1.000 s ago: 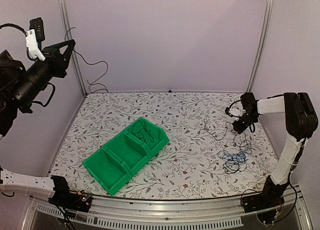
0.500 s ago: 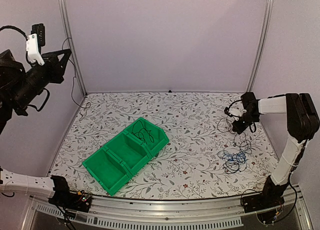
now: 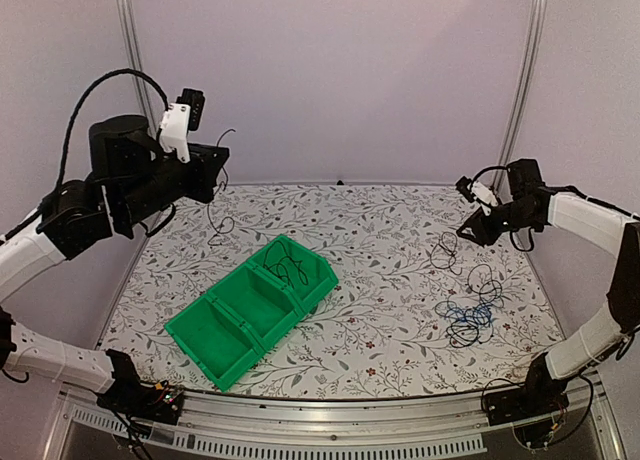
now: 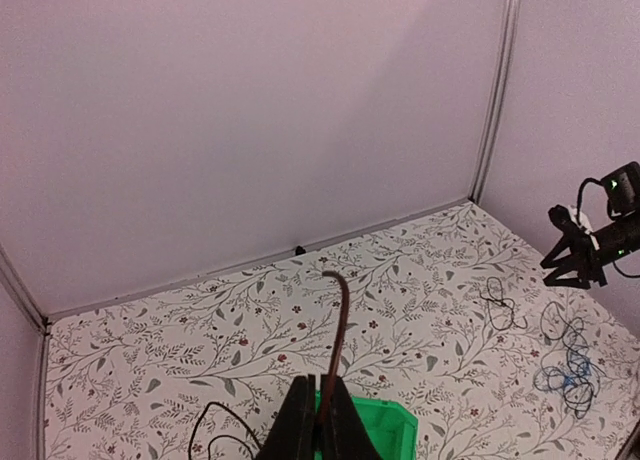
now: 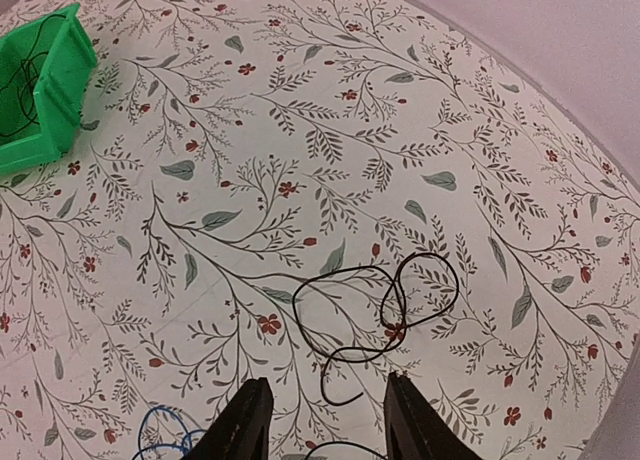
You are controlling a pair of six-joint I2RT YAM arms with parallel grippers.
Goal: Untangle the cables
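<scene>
Right wrist view shows the right gripper (image 5: 325, 425) partly open, holding nothing. A black cable (image 5: 375, 310) lies in loose loops on the table (image 5: 300, 100) just ahead of its fingers. A blue cable (image 5: 165, 430) lies nearer, at the left of the view. So the right arm looks closest to that pile. The left gripper (image 4: 318, 420) is pinched tight on a hanging cable (image 4: 341, 310), high over the left.

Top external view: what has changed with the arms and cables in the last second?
The left gripper, shut on a thin cable, swung down from the far left toward the middle. The right gripper rose off the loose black cable and hangs open. The green bin and blue cable stayed put.
</scene>
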